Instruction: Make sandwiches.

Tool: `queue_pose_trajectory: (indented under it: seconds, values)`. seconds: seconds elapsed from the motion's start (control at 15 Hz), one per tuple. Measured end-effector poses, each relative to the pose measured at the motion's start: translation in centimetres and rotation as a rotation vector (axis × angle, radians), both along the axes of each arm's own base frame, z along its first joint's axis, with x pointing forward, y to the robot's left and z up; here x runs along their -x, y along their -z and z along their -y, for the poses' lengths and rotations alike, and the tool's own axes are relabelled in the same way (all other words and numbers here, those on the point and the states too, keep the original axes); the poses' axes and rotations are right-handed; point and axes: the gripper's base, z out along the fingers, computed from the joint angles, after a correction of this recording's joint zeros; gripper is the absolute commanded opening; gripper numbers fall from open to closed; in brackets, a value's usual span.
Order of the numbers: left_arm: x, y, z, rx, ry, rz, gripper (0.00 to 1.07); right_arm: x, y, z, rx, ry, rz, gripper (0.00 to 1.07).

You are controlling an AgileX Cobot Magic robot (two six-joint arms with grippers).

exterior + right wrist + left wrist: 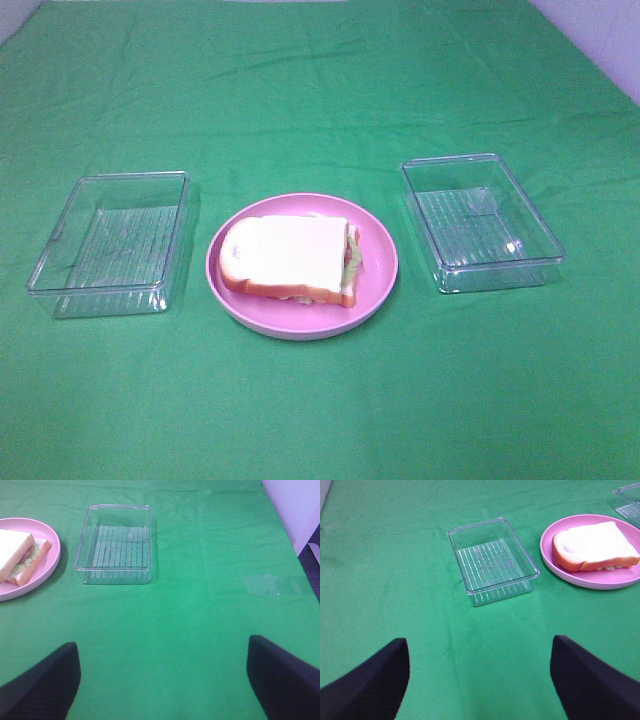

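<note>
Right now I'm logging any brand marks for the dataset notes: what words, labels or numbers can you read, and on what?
None can be read.
sandwich: a small pale mark on the top slice's corner, too blurred to read.
pink plate: no print.
left clear tray and right clear tray: only moulded ridges, no lettering.
green cloth: plain.

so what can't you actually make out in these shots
- Sandwich fillings: the top bread slice covers them in the exterior high view; only green and pink edges show in the right wrist view.
- Pink plate: cut off by the frame edge in the right wrist view.
- Right tray: only a corner shows in the left wrist view.
- Left tool and right tool: only fingertips show in the wrist views, spread apart; both are outside the exterior high view.
</note>
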Motion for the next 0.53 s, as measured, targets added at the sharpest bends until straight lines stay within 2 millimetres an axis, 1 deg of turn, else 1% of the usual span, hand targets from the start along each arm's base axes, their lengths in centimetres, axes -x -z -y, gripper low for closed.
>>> queue_pose_trajectory:
  seconds: [0.2,0.4,0.53]
  values:
    - [0.0,0.0,-0.2,0.021,-0.03,-0.007,0.75,0.0,0.0,0.0,0.0,0.0,0.0,0.85]
    - [-0.1,0.2,-1.2,0.07,-0.186,-0.022,0.75,0.0,0.0,0.0,0.0,0.0,0.001,0.85]
    - [-0.2,0.3,-1.4,0.079,-0.206,-0.024,0.75,0.0,0.0,0.0,0.0,0.0,0.001,0.85]
